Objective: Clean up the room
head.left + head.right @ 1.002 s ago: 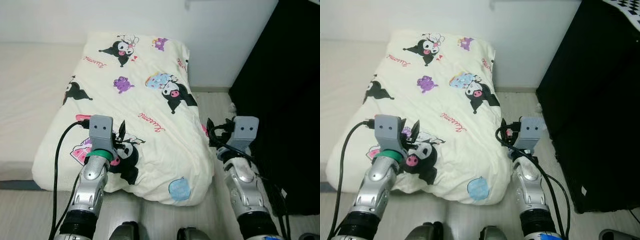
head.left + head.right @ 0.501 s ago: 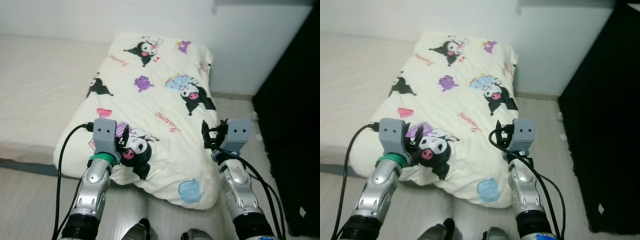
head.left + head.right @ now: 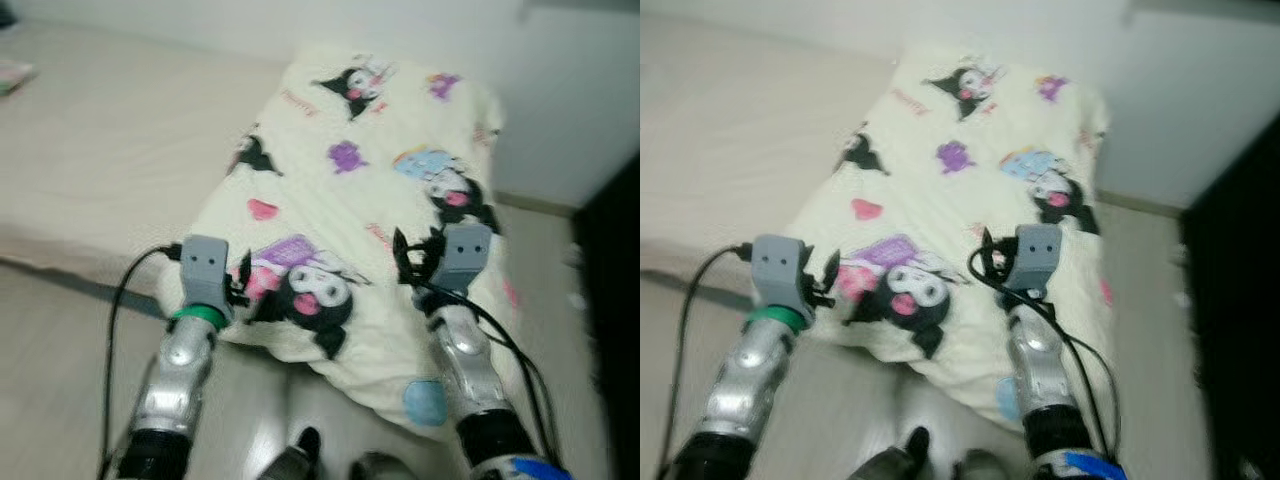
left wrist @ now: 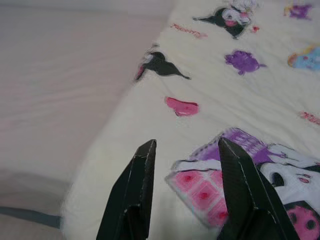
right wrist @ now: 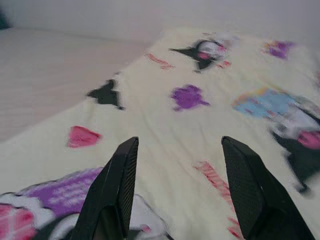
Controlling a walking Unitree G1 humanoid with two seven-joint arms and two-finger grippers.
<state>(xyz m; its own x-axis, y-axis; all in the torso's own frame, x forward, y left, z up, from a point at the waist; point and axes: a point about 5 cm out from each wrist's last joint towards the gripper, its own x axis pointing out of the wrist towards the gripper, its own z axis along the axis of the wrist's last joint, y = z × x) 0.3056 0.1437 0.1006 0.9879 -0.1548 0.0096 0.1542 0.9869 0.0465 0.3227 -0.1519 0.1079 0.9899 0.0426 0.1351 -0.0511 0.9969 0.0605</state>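
A cream quilt point(image 3: 380, 190) printed with black, purple and pink cartoon figures lies folded over the end of a pale bed point(image 3: 120, 150); its near edge hangs toward the floor. My left gripper point(image 3: 240, 282) hovers open at the quilt's near left corner, with nothing between its fingers point(image 4: 142, 170). Over the quilt's near right part my right gripper point(image 3: 405, 262) is also open and empty, its fingers point(image 5: 120, 175) spread wide. Both eye views are blurred.
Grey-white floor point(image 3: 60, 340) runs along the bed's near side. A black piece of furniture point(image 3: 615, 270) stands at the right, and a pale wall point(image 3: 560, 120) lies behind the quilt. Small blurred items point(image 3: 12, 72) sit at the bed's far left. My feet point(image 3: 300, 462) show at the bottom.
The whole picture has swung left and blurred, so the camera has moved; more of the bed shows and less of the black furniture. Both grippers stay open over the quilt.
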